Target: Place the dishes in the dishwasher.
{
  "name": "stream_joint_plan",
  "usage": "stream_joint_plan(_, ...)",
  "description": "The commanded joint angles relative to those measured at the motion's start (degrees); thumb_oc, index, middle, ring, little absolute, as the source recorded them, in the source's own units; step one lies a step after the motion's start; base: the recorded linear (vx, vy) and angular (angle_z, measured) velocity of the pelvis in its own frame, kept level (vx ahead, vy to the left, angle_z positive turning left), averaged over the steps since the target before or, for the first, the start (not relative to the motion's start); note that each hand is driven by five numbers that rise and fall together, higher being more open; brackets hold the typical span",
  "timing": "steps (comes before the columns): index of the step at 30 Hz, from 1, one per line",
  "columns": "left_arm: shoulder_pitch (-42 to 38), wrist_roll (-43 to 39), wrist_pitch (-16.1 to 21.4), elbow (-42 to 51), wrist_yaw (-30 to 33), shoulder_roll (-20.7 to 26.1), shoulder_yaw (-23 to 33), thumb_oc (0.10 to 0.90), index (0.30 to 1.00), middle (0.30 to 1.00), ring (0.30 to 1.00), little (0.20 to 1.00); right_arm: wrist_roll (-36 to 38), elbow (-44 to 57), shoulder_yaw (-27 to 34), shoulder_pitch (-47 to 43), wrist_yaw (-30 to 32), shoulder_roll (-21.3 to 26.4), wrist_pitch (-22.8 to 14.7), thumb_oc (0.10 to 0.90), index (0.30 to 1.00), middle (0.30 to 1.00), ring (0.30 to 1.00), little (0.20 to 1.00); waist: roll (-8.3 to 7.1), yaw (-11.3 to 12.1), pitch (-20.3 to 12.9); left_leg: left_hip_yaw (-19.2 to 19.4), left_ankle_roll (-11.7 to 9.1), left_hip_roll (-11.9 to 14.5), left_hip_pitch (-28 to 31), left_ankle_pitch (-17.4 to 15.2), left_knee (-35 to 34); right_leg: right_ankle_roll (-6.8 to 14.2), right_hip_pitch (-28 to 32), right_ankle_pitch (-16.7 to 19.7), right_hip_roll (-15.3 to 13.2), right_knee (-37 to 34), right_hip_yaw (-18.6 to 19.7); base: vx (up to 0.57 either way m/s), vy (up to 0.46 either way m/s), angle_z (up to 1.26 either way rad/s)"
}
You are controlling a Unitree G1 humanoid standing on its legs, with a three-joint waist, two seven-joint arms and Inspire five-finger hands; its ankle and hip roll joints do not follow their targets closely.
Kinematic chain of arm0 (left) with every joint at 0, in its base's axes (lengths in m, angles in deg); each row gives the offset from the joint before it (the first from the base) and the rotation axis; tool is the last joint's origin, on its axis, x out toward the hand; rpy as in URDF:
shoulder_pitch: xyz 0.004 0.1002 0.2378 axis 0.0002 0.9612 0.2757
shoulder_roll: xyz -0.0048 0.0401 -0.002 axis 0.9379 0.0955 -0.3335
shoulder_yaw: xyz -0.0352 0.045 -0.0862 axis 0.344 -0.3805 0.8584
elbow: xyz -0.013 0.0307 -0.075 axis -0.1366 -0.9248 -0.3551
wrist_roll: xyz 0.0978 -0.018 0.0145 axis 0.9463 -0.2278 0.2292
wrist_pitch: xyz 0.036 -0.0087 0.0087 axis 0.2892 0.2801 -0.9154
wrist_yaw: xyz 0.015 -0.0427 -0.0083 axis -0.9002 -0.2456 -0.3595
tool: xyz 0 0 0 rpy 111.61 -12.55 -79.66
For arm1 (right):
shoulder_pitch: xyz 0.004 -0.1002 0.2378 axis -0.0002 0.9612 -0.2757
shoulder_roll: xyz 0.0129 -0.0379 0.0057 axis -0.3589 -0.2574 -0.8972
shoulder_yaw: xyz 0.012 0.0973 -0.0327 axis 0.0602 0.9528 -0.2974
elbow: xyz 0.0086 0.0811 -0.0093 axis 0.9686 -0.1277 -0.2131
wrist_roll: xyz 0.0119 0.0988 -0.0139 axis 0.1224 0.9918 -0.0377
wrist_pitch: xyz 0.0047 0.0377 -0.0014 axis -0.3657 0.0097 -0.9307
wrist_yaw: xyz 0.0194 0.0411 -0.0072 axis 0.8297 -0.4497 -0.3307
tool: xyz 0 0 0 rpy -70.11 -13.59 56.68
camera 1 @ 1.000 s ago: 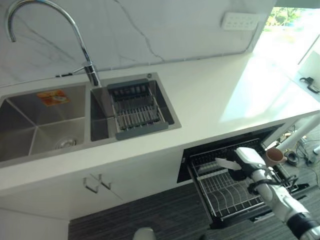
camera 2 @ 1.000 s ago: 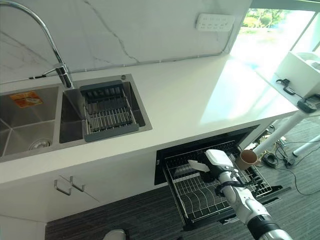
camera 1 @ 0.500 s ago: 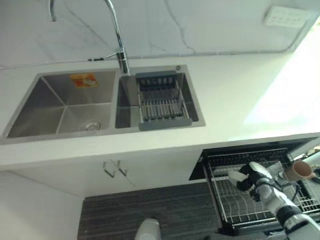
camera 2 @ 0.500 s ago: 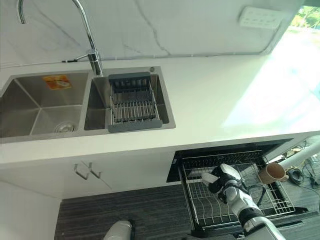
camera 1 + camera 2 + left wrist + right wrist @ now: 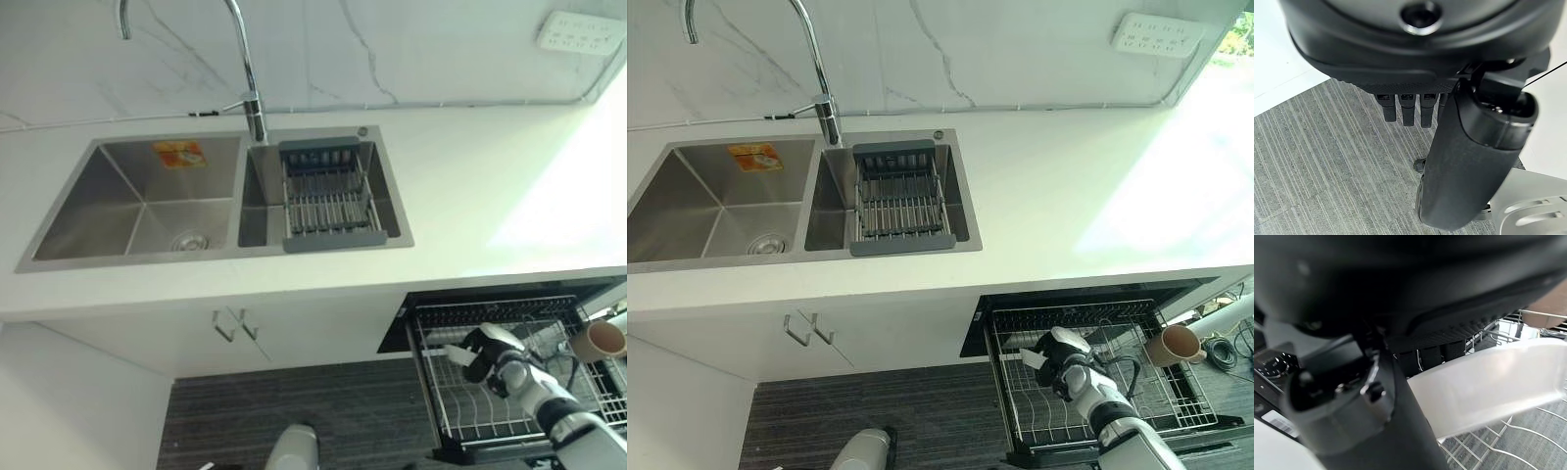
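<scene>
Right hand pinches a dish over the dishwasher rack.
The dark right hand (image 5: 1059, 354) clamps a translucent white plastic dish (image 5: 1488, 384) between thumb and fingers, directly above the pulled-out silver wire dishwasher rack (image 5: 1087, 411). A brown ceramic mug (image 5: 1178, 344) sits beyond it. The left hand (image 5: 1449, 122) hangs relaxed over grey carpet (image 5: 1317, 166).

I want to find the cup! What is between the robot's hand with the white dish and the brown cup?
In the eye views, just bare rack wires between right hand and cup.

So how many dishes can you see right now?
2: a white dish pinched in the right hand over the dishwasher rack, and a brown cup at the rack's right side. Others may be hidden.
</scene>
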Motion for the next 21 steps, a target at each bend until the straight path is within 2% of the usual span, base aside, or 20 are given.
stream_joint_plan(1,2.14,0.15,-0.7,1.97,0.1,3.67,-2.27,0.8,0.9,0.9,0.9,0.9,0.9,0.27,1.15,-5.2,1.97,3.02,-0.55,0.8,0.9,0.9,0.9,0.9,0.03,0.55,-1.43,0.32,-3.29,5.49,3.18,6.41,-6.66,3.67,-0.9,-0.62,-4.79,6.08,2.28,0.0,0.0,0.0)
stream_joint_plan(15,1.25,-0.39,-1.05,1.52,-0.23,3.17,-1.89,0.8,0.9,0.9,0.9,0.9,2.01,2.84,3.66,-5.91,1.93,6.33,1.26,0.8,0.9,0.9,0.9,0.9,-1.33,-0.9,-0.48,1.67,-3.34,6.6,3.76,6.53,-6.66,3.89,-1.7,0.26,-4.47,6.08,4.16,0.0,0.002,-0.03)
stream_joint_plan(21,2.12,-1.25,-1.72,2.89,-0.02,3.12,0.03,0.8,0.9,0.9,0.9,0.9,13.95,17.18,10.0,-2.95,-0.13,9.77,8.79,0.8,0.9,0.9,0.9,0.9,-2.33,-3.58,-0.1,2.79,-3.47,7.39,4.17,6.18,-6.66,3.79,-2.7,0.68,-3.89,6.08,5.74,-0.01,-0.007,-0.08)
